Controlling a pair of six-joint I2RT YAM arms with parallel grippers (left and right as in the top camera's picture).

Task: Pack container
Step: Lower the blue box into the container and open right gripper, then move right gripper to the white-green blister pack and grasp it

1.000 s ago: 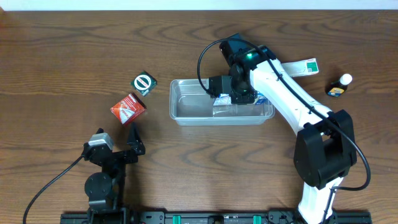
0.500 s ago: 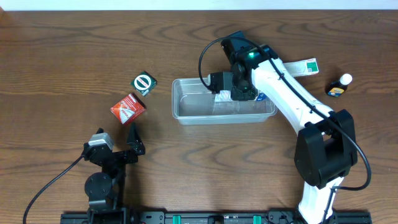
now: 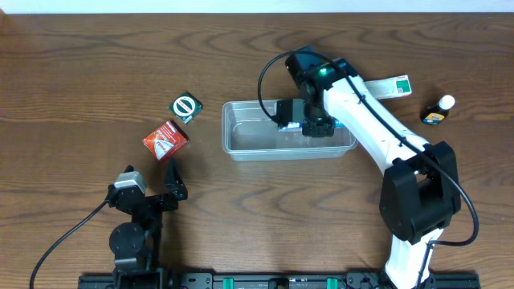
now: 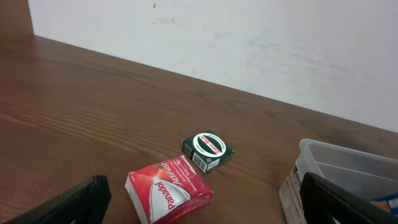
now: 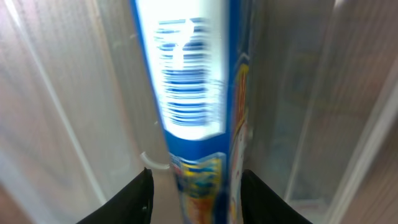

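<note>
The clear plastic container (image 3: 233,136) lies at the table's middle; its wall also shows in the left wrist view (image 4: 348,163) and fills the right wrist view (image 5: 62,93). My right gripper (image 3: 310,125) reaches down into it. Its jaws stand open (image 5: 196,193) on either side of a blue-and-white pack (image 5: 199,93), with a gap on each side. The pack lies inside the container. My left gripper (image 3: 152,175) rests open near the front left, its jaws (image 4: 205,202) framing a red Panadol box (image 4: 168,190) that lies on the table beyond them.
The red box (image 3: 165,138) and a small green box (image 3: 185,107) (image 4: 208,148) lie left of the container. A long white-and-green box (image 3: 389,86) and a small dark bottle with a white cap (image 3: 438,111) lie at the far right.
My right gripper has opened and let go of the blue pack inside the container. The container has slid slightly to the right. The left arm has not moved.
</note>
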